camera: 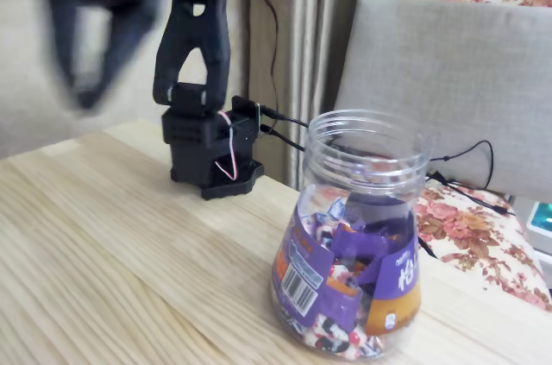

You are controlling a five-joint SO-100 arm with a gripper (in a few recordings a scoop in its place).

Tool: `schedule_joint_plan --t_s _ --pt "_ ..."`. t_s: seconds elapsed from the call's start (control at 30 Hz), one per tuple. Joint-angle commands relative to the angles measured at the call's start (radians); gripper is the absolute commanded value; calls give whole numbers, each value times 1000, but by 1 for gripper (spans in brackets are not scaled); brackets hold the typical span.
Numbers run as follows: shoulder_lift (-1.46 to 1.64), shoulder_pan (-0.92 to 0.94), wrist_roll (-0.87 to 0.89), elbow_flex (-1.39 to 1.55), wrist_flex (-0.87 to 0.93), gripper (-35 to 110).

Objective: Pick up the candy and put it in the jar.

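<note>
Gripper (86, 80) up high at far left, smeared by blur, so whether it's spread or clamped I can't tell; possibly no loose candy in it. Jar (355, 240) stands near right on the wooden table (112, 244), mouth open, drop judged not done

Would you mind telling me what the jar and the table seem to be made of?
The jar looks like clear glossy plastic: wrapped sweets show through its wall, and the ribbed neck catches highlights. The table looks like pale wood or wood-look laminate, with straight grain lines and a matte finish.
</note>
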Motion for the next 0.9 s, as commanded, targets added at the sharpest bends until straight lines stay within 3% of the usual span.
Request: schedule_joint_plan --t_s 0.0,0.33,0.6,0.73,0.87 --pt "72 155 46 112 -83 0" --pt "291 282 160 557 -305 0" --pt "535 227 133 833 -383 0" --pt "591 213 199 904 -403 0" --pt "758 218 106 1065 -584 0"
